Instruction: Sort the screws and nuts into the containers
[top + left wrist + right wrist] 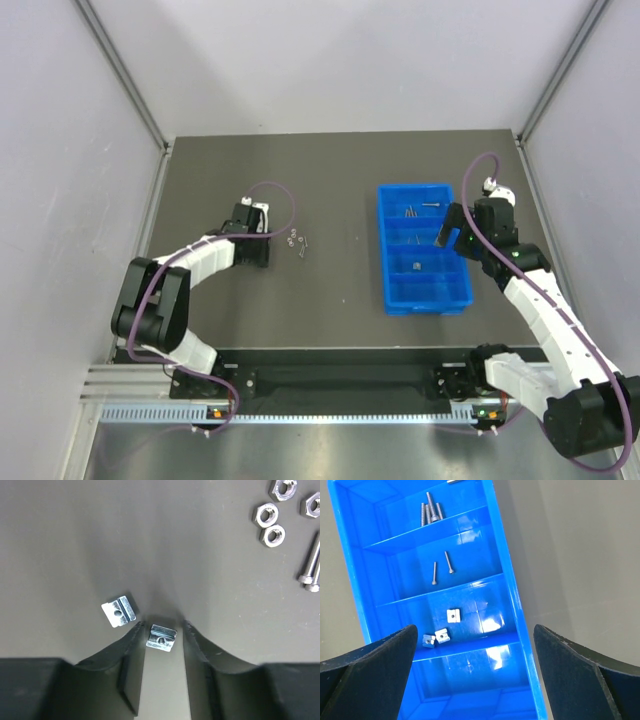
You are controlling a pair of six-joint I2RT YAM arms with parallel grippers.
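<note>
- The left hand is low over the desk. Its fingers are narrowed around a square nut lying flat between the tips. A thin gap shows on either side of the nut, so it is not clamped.
- A second square nut lies just outside the left fingertip.
- Farther out to the right, four hex nuts sit in a loose cluster. Two screws lie side by side just below them.
- The right hand hangs over the blue tray, fingers spread wide and holding nothing.
- In the tray, one compartment holds a bunch of long screws. The next compartment holds two short screws, and the one after that holds three square nuts.
- Seen from above, the tray sits on the right side of the desk, well apart from the loose pieces by the left hand.
</note>
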